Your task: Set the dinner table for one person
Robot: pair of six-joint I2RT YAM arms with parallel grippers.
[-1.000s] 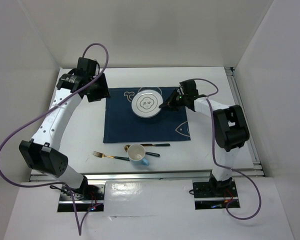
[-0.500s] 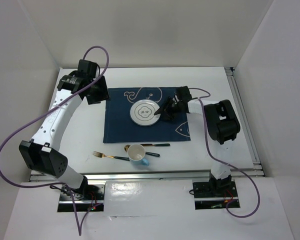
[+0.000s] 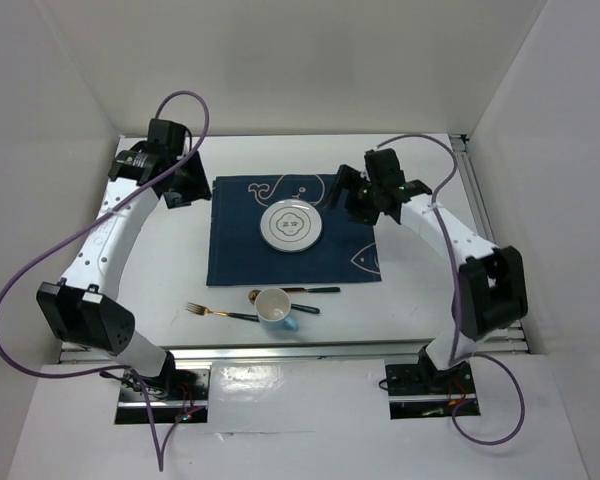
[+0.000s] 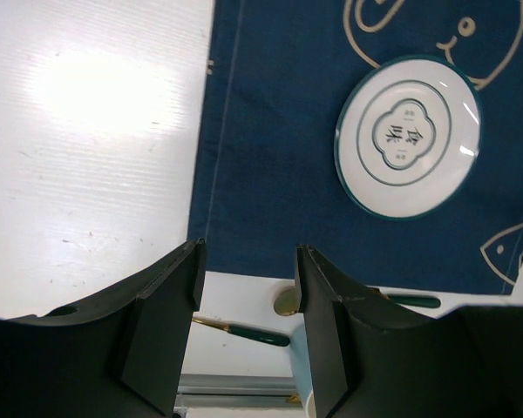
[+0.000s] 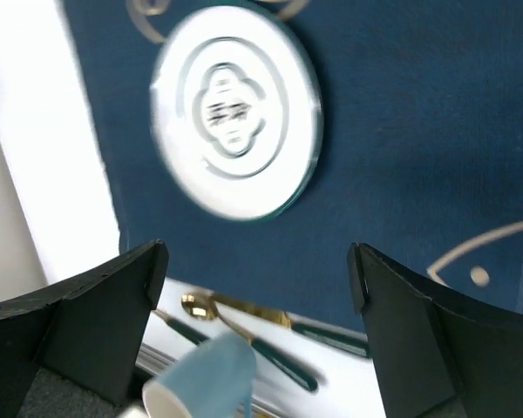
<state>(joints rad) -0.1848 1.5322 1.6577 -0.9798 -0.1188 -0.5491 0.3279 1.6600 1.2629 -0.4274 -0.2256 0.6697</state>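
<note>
- Left gripper — released, empty, hovering near the placemat's far-left corner.
- The bench underlies everything. The plate sits on the placemat, with fork, spoon and cup nearside.
- Right gripper — spread wide, empty. Plate step looks done; cutlery probably next.

plain white panels close in the white tabletop on three sides: a far wall behind its far edge, a left panel and a right panel rising from its side edges. a metal rail runs along the right edge, a second rail along the near edge. soft even light leaves a glare patch toward the left edge
</note>
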